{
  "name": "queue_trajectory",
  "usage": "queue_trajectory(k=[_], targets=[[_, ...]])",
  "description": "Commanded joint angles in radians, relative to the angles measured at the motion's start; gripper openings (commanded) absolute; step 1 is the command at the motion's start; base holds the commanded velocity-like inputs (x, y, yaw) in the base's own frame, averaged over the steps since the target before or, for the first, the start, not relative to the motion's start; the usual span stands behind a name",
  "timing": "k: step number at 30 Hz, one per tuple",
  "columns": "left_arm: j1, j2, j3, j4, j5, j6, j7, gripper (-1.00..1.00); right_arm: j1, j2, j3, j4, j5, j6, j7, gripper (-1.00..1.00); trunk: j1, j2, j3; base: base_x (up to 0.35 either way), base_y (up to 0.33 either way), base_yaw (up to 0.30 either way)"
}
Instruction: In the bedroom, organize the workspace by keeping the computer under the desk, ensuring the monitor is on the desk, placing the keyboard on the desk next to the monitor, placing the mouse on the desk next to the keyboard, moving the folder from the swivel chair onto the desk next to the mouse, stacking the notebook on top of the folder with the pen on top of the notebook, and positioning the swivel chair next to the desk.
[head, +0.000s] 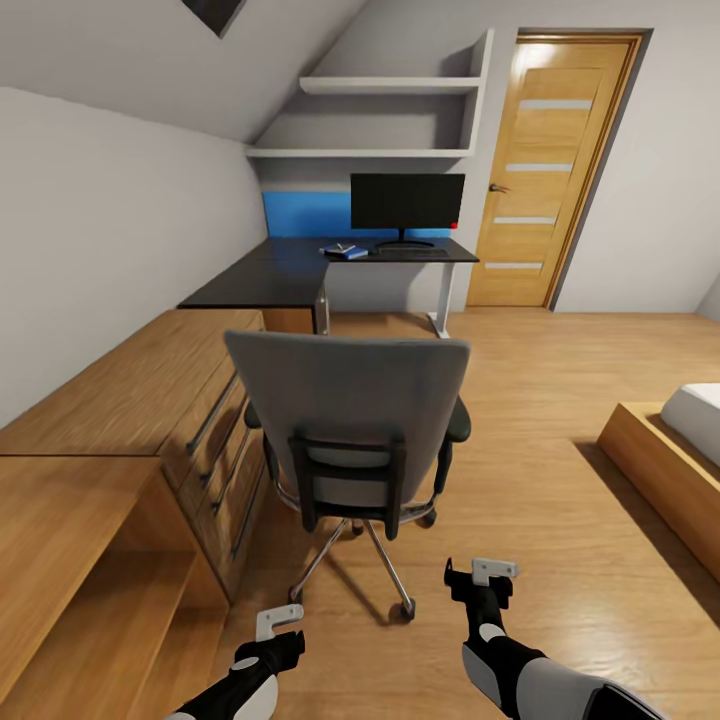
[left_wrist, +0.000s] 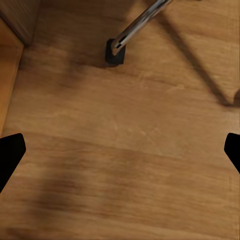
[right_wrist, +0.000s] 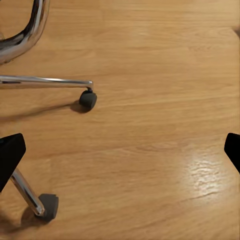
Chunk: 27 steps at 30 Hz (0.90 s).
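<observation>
- Swivel chair (head: 350, 420): on the plank floor (head: 560, 400), back toward the robot, well short of the desk (head: 300, 270);
- Monitor (head: 407, 205), keyboard (head: 412, 252): desk's far edge; folder (head: 346, 251) beside;
- Left gripper (head: 277, 622), right gripper (head: 482, 577): fingers spread, empty, low behind the chair.

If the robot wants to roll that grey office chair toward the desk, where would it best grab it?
Probably the top edge of the swivel chair's tall back, approached from behind, where the robot stands. The back faces the robot squarely and upright, and its upper rim is thin enough to pinch. Both the left tool and right tool hang low and open near the casters, so they would need raising first.
</observation>
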Motion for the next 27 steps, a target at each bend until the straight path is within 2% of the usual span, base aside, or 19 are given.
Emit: queue_trajectory(k=[1, 27], targets=[[-0.001, 0.000, -0.009, 0.000, 0.009, -0.004, 0.005, 1.00, 0.000, 0.000, 0.009, 0.000, -0.005, -0.001, -0.005, 1.00, 0.004, -0.008, -0.004, 0.000, 0.000, 0.000], [-0.001, -0.006, -0.008, 0.000, 0.009, -0.004, 0.005, 1.00, 0.000, 0.001, 0.009, 0.000, -0.005, -0.001, -0.005, 1.00, 0.103, -0.190, -0.086, 0.000, 0.000, 0.000]])
